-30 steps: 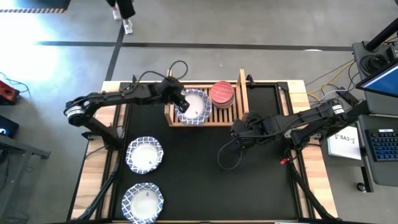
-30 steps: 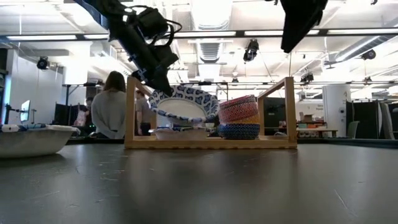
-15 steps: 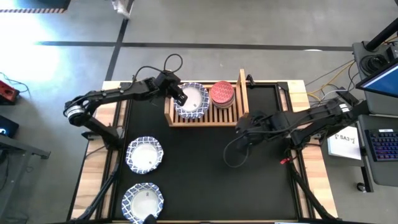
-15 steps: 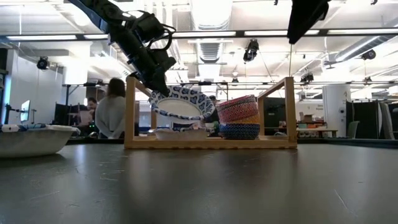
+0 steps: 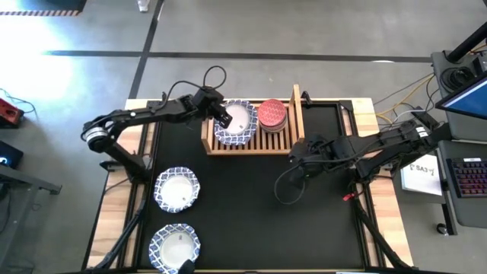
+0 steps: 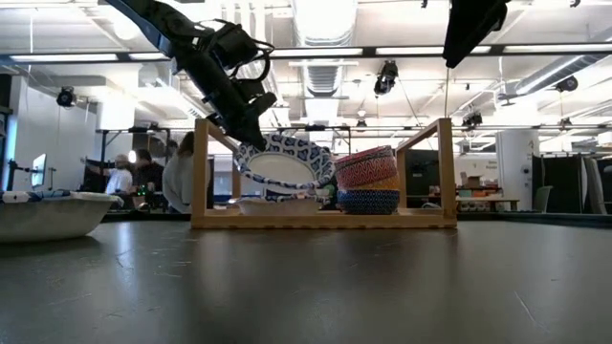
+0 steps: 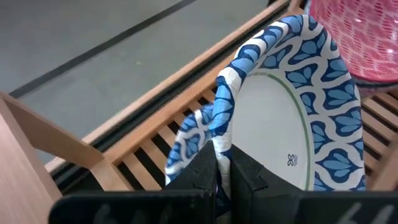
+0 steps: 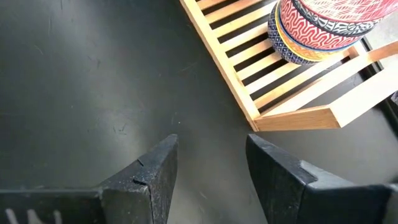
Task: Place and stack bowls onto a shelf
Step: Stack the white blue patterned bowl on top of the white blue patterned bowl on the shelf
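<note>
My left gripper [image 5: 221,116] is shut on a large white bowl with a blue patterned rim [image 5: 236,124], held over the left half of the wooden shelf [image 5: 297,114]. In the low view another white bowl [image 6: 277,204] rests on the shelf's slats under it. A stack of small bowls, red on top [image 5: 272,114], stands on the shelf's right half. Two more large bowls [image 5: 176,189] [image 5: 175,246] sit on the table near the left edge. My right gripper [image 5: 295,157] hangs open over the mat by the shelf's near right corner. My left gripper pinches the bowl's rim [image 7: 221,127] on the side toward the table's left, one finger [image 7: 247,172] on the patterned inside and the other on the white outside. It comes slanting down from the left. The bowl [image 6: 284,162] is tilted above the bowl lying on the slats.
The shelf's upright side boards [image 6: 200,172] [image 6: 445,170] flank both bowl places. A cable loop [image 5: 287,186] hangs above the black mat [image 5: 251,221] from my right arm. People stand in the room beyond the table [image 6: 172,177].
My left gripper has carried the bowl a little toward the table's far edge, deeper over the shelf's left half, staying shut on its rim. My right arm has shifted slightly toward the table's right.
</note>
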`<state>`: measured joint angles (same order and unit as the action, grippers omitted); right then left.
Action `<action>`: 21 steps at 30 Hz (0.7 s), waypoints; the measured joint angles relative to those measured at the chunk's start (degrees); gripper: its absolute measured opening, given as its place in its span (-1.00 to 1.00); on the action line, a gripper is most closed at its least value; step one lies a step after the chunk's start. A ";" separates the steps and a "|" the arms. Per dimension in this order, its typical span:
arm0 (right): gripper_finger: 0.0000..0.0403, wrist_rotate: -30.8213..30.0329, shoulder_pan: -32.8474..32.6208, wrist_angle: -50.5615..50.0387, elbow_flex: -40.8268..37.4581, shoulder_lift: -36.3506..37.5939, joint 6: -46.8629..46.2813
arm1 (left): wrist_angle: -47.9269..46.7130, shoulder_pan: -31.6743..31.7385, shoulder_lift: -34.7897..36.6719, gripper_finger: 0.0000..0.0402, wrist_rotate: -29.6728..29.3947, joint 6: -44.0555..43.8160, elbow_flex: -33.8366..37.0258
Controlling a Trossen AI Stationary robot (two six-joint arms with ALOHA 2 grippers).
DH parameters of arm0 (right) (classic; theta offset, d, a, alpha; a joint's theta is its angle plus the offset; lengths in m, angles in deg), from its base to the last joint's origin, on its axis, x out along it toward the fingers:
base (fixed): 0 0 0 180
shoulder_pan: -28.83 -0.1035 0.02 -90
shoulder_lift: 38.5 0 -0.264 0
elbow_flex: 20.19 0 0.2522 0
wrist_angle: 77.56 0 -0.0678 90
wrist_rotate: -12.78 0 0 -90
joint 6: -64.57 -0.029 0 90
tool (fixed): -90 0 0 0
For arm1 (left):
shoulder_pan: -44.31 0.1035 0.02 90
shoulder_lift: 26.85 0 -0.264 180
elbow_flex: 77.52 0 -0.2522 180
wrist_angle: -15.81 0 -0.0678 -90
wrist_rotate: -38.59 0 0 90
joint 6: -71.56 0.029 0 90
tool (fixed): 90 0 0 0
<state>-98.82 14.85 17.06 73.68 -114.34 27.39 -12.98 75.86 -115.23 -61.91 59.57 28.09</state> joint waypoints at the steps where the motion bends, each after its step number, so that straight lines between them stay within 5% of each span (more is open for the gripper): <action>1: -0.12 0.00 0.00 -0.01 -0.02 0.00 -0.32 | 0.07 0.05 -0.12 -1.00 -0.11 0.46 0.01; 21: -0.12 0.00 0.00 -0.32 -0.11 0.02 0.71 | -1.61 0.05 -0.28 -0.94 0.63 0.39 0.16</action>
<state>-98.82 14.85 16.74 73.58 -114.31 28.10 -14.59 75.91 -115.51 -61.28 59.96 28.25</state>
